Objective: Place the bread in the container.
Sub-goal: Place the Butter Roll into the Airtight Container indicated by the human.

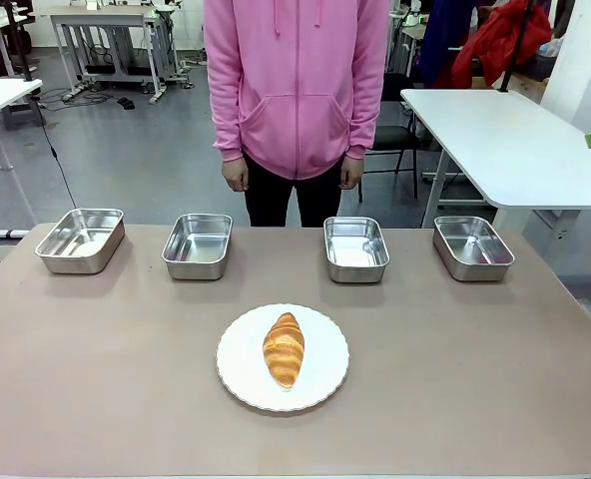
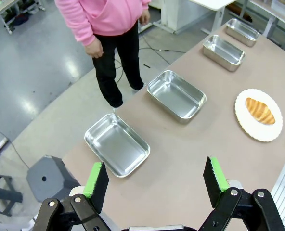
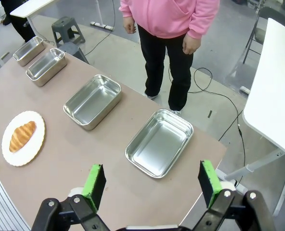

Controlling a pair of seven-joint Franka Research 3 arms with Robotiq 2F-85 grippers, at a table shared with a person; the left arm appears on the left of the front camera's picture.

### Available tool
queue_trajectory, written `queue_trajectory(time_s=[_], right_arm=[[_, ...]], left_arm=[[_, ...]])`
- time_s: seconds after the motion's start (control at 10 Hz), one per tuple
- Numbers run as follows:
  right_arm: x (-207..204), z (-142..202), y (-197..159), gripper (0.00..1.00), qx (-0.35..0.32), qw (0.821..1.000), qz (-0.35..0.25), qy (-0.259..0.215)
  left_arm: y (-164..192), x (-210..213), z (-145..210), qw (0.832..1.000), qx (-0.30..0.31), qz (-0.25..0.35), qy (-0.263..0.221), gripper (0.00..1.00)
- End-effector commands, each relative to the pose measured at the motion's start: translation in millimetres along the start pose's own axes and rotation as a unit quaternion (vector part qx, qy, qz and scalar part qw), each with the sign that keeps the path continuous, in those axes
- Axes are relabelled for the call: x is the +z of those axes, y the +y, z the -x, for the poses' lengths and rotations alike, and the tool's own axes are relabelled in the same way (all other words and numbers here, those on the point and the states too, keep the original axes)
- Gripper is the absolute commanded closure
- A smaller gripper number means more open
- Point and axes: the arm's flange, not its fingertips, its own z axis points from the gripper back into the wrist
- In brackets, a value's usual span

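While left gripper and right gripper stand jaws apart, the bread, lower centre, seems light, crushable: pinch its middle gently.

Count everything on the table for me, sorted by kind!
Steel trays: 4
White plate: 1
Croissant: 1
Total: 6
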Motion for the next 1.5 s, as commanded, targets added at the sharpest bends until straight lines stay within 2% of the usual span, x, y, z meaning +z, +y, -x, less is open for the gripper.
queue_trajectory(time_s=[0.0,1.4], right_arm=[[-0.9,0.0,-2.7,0.0,0.006,1.0,-0.005,-0.013],[-0.9,0.0,-2.7,0.0,0.006,1.0,-0.005,-0.013]], left_arm=[[-1.5,0.6,-1.0,1.0,-0.004,0.002,-0.004,0.0],[-1.5,0.6,-1.0,1.0,-0.004,0.002,-0.004,0.0]])
